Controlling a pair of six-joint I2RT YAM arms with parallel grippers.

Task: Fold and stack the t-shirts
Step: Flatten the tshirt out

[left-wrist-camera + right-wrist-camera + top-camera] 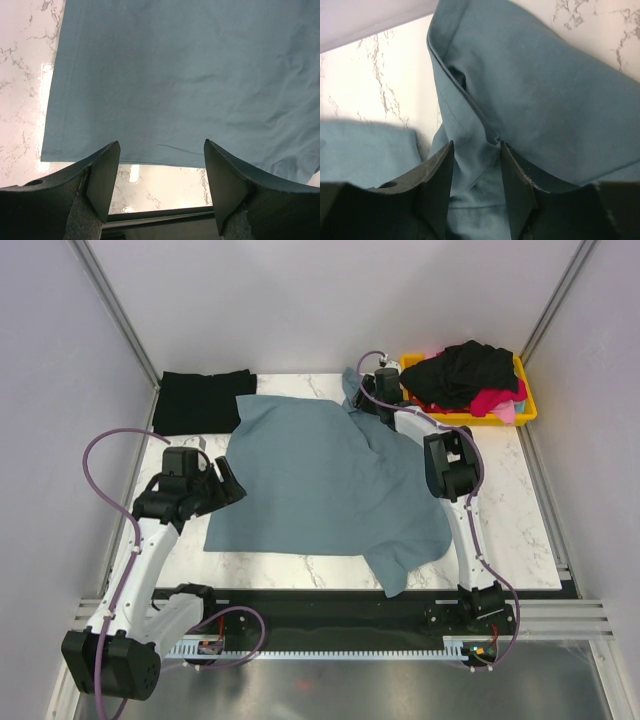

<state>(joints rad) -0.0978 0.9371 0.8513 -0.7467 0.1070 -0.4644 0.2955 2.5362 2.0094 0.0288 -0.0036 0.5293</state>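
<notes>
Shirt, blue-grey, spread loosely across the middle of the table in the top view, one rumpled corner reaching the table's lower edge at lower right. A folded black shirt lies at upper left, just touching the spread one. More shirts, black and pink-red, sit in a heap in the yellow bin at upper right. The right gripper is at the shirt's upper right corner. In its wrist view a bunched fold of shirt fills the gap between the jaws, which appear clamped on it. The left gripper is at the shirt's left edge. In its wrist view the jaws stand wide apart and hold nothing, with flat cloth and its hem just beyond them. The step in hand is judged to be spreading the shirt flat for the first fold. To do it well, the left gripper should take the hem near a corner, pinching a single layer. Both arms should then draw the cloth taut and low over the table. The rumpled lower right corner needs smoothing before any fold, and the black shirt should stay undisturbed.
</notes>
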